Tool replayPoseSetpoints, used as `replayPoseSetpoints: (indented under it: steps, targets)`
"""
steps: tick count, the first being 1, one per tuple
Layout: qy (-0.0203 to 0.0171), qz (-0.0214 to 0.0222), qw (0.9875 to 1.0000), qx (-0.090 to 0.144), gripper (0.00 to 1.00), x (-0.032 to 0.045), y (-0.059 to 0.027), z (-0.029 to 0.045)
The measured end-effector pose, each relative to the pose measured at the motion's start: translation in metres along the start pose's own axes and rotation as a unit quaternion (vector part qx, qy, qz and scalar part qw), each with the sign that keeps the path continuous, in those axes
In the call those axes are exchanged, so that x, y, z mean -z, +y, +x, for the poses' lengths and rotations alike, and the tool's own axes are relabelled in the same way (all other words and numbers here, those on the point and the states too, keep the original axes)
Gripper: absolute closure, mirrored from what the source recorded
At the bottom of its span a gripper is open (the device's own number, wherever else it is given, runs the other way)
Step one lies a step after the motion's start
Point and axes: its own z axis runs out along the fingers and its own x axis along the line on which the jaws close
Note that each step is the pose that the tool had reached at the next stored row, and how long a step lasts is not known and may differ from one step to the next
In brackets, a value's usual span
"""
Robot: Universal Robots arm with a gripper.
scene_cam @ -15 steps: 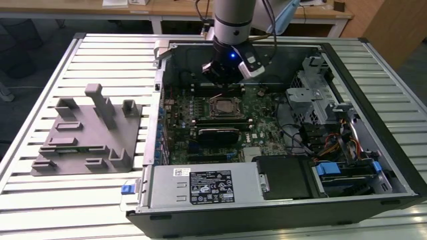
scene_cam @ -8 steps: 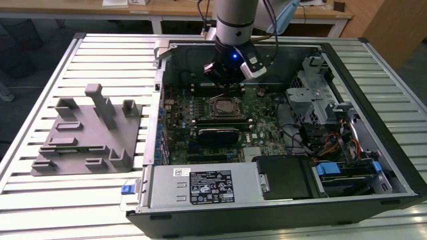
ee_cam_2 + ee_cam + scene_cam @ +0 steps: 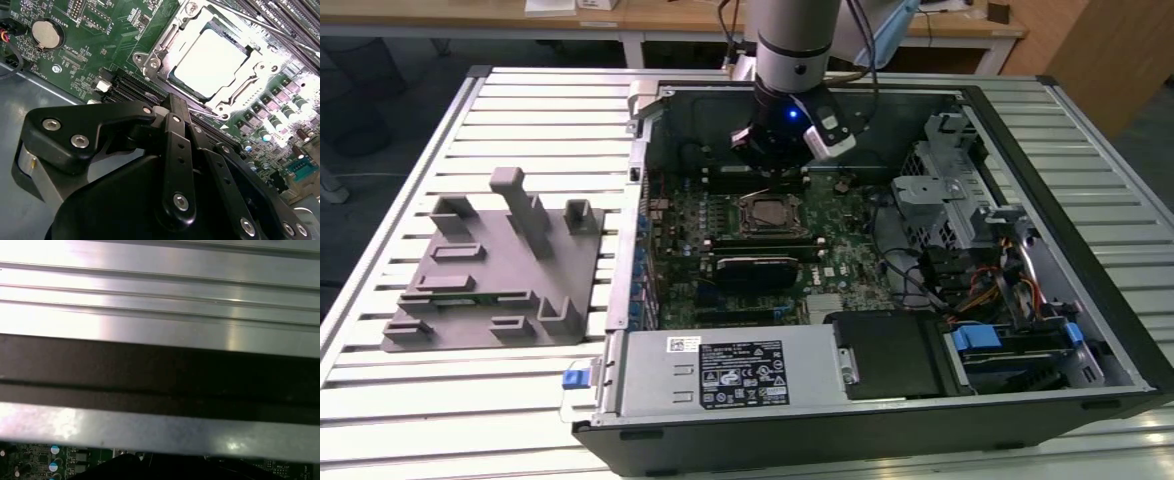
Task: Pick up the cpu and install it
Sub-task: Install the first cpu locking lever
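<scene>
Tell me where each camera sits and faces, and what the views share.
Exterior view: off the arm, above the open computer case, looking down on the motherboard, grey fixture block and arm.
Second wrist view: on the arm, looking past the gripper at the cpu lying in its socket frame.
First wrist view: on the arm, facing the slatted table and case wall.
Shared: the motherboard shows in all three.

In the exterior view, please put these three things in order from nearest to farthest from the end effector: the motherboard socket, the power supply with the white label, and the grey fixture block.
1. The motherboard socket, just below the end effector inside the case.
2. The power supply, along the case's near edge.
3. The grey fixture block, outside the case, on the exterior view's left.
</scene>
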Motion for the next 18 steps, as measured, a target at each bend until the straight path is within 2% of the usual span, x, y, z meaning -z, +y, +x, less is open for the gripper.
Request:
replayPoseSetpoints:
  steps: [18]
  targets:
    - [0.0002,0.0001,1.0,0.0,0.89,-0.0146,0.0,-0.0074]
